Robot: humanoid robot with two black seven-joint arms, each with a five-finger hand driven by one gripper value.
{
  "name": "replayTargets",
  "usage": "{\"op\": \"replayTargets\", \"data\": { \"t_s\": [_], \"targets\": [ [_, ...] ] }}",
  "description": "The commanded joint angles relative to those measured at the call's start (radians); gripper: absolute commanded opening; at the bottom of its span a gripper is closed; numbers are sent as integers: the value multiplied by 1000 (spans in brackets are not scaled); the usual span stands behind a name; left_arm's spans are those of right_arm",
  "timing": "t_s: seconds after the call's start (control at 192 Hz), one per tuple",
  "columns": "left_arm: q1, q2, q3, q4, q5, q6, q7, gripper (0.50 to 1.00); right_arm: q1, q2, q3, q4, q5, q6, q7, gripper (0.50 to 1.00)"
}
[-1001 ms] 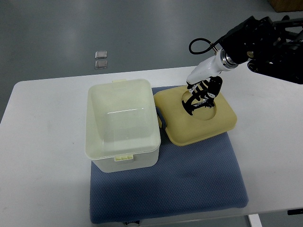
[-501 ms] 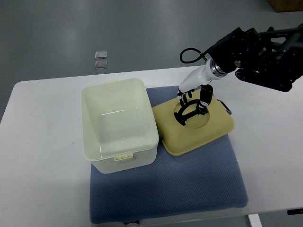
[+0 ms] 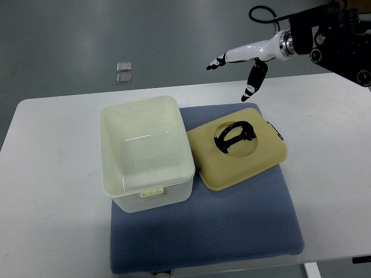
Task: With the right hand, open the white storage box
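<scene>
A white table [image 3: 52, 191] is seen against a grey floor [image 3: 87, 35]. A blue mat [image 3: 232, 226] is laid on the table, reaching its near edge. Two small clear squares [image 3: 123, 72] are set on the floor beyond the table's far edge, one just behind the other.

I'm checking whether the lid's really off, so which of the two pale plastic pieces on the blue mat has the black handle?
The yellowish lid, lying flat right of the open white storage box, has the black handle in its round recess.
</scene>
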Motion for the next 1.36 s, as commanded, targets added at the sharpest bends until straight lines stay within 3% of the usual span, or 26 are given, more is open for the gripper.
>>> {"op": "replayTargets", "data": {
  "t_s": [0.0,0.078,0.203,0.276,0.412,0.527,0.907,1.147,1.356],
  "targets": [
    [0,0,0,0,0,0,0,1000,-97,-11,206,-25,168,-5,-2,946],
    [0,0,2,-3,0,0,0,1000,-176,-9,353,-30,320,-37,-21,944],
    [0,0,0,-12,0,0,0,1000,-304,43,568,-24,637,-133,-143,946],
    [0,0,0,-12,2,0,0,1000,-352,100,643,-25,843,-178,-183,946],
    [0,0,0,-12,0,0,-1,1000,-424,152,688,-27,1212,-207,-213,946],
    [0,0,0,-14,2,0,0,1000,-455,181,688,-33,1378,-213,-211,946],
    [0,0,-2,-21,0,2,0,1000,-591,274,758,-33,1423,-161,-202,946],
    [0,0,-3,-21,0,0,0,1000,-627,244,784,-38,1421,-132,-154,946],
    [0,0,-2,-21,0,0,0,1000,-628,241,809,-119,1423,-104,-148,946]
  ]
}}
